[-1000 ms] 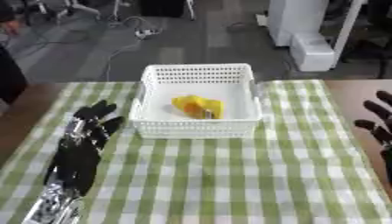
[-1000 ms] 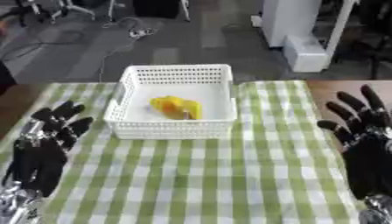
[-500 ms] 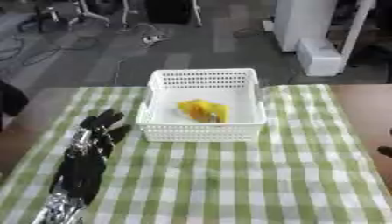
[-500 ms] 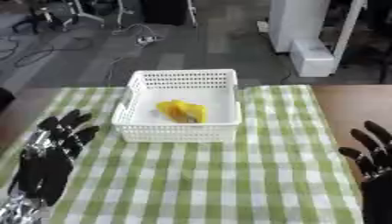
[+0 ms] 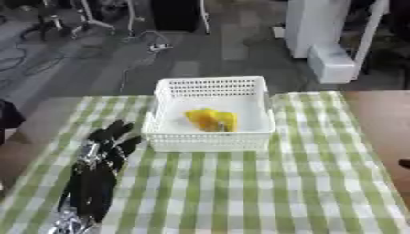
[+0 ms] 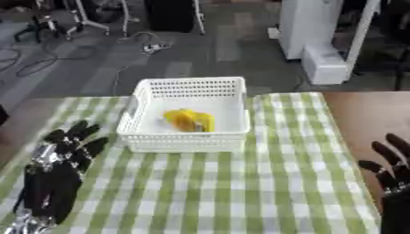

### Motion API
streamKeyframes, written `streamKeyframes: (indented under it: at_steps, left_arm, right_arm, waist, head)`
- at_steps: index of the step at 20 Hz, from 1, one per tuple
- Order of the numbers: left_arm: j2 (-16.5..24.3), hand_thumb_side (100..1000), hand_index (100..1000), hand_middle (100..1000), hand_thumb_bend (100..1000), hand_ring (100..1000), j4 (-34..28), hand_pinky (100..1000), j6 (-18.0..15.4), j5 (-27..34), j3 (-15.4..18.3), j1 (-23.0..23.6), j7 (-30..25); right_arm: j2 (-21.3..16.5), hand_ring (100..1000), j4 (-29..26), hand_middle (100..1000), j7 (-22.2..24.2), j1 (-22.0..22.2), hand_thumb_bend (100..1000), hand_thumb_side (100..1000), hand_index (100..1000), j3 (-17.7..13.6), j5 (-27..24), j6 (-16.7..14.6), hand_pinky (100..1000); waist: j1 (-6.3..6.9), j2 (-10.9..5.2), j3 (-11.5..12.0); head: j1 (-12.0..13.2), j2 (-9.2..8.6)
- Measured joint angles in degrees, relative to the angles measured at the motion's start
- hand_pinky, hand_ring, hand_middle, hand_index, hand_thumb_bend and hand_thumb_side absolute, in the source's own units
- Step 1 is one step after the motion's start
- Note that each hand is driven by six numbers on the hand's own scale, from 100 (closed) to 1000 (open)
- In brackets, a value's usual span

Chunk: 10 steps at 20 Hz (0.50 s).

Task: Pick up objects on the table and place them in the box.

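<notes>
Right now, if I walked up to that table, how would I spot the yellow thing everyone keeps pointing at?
Start at the green and white checked tablecloth. At its far middle sits a white plastic basket with perforated walls. The yellow object lies on the basket's floor, the only thing inside it and the only bright yellow item in the scene; its exact shape is unclear.

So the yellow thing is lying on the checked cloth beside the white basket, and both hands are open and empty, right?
Not quite. The yellow thing lies inside the white basket, not beside it; the left eye view shows it. The rest holds: the left hand and the right hand are open and empty.
</notes>
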Motion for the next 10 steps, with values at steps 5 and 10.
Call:
streamKeyframes:
  at_steps: [5,10]
  left_arm:
    - [-0.67,1000,960,862,114,827,0.28,933,-0.02,-0.3,0.16,-0.06,0.0]
    - [-0.9,1000,961,861,115,828,0.48,933,-0.19,-0.52,0.68,-0.06,0.16]
  right_arm:
    - [0.04,767,0.16,763,0.02,-0.49,678,762,1000,0.01,0.3,0.47,596]
    - [0.51,766,0.82,763,0.25,-1.22,679,762,1000,0.02,0.71,0.71,595]
  waist:
    - [0.63,0.96,0.08]
    - [1.03,2.3,0.67]
  head:
    - [-0.17,3.15]
    - [-1.1,7.01]
